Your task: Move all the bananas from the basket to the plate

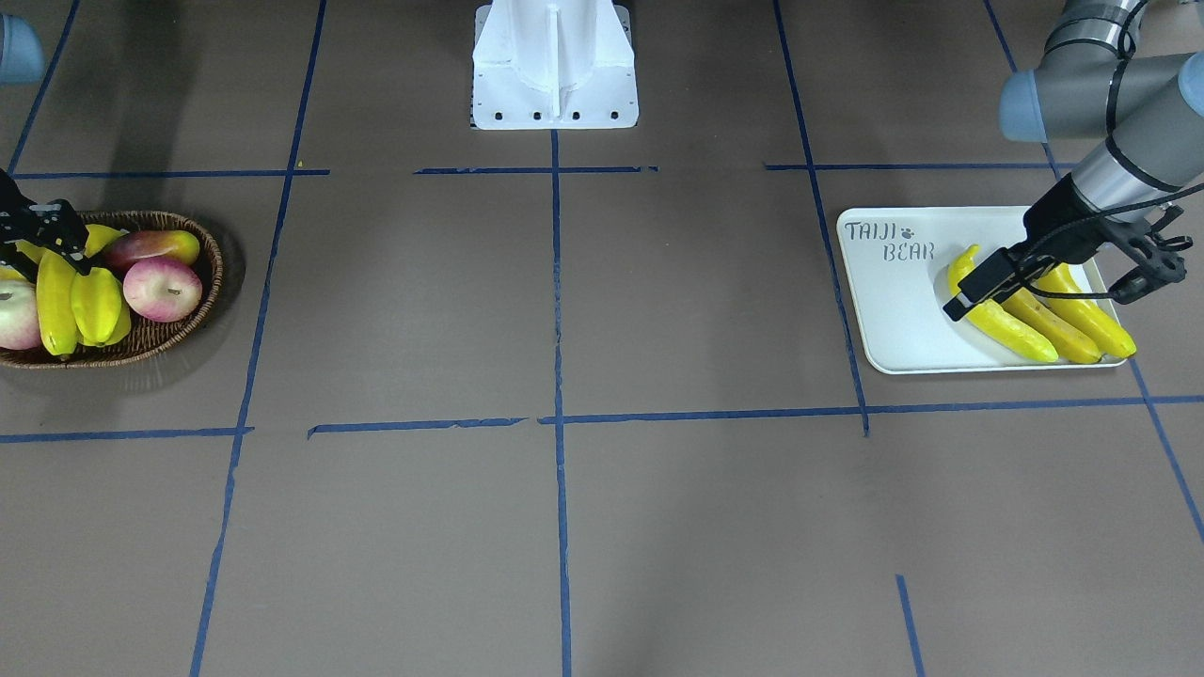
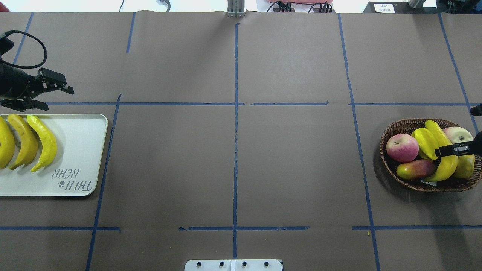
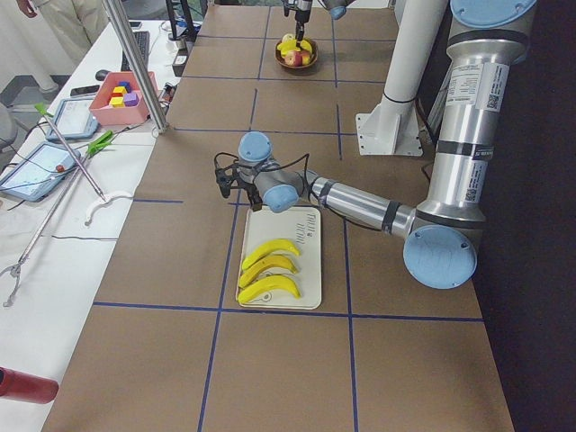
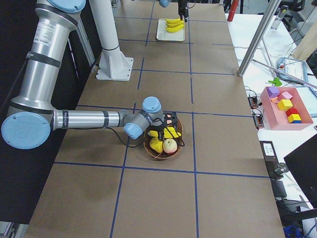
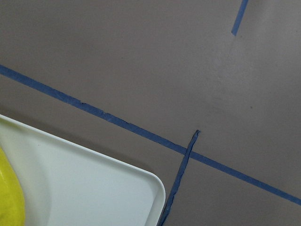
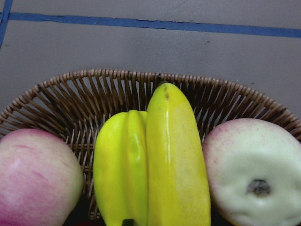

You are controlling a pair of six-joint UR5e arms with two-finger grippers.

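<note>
Bananas (image 2: 24,145), three of them, lie side by side on the plate (image 2: 75,150), at the end away from the lettering. We see the left gripper (image 2: 59,99) released and empty, with its two fingers spread apart. It hangs by the plate's edge, clear of the fruit. One banana (image 6: 176,155) is in the basket (image 6: 113,84), pressed against a starfruit (image 6: 120,165), between two apples (image 6: 33,179). The right gripper (image 2: 452,150) is down in the basket, and one finger lies across this banana's middle. The gripper does not grip the banana.
</note>
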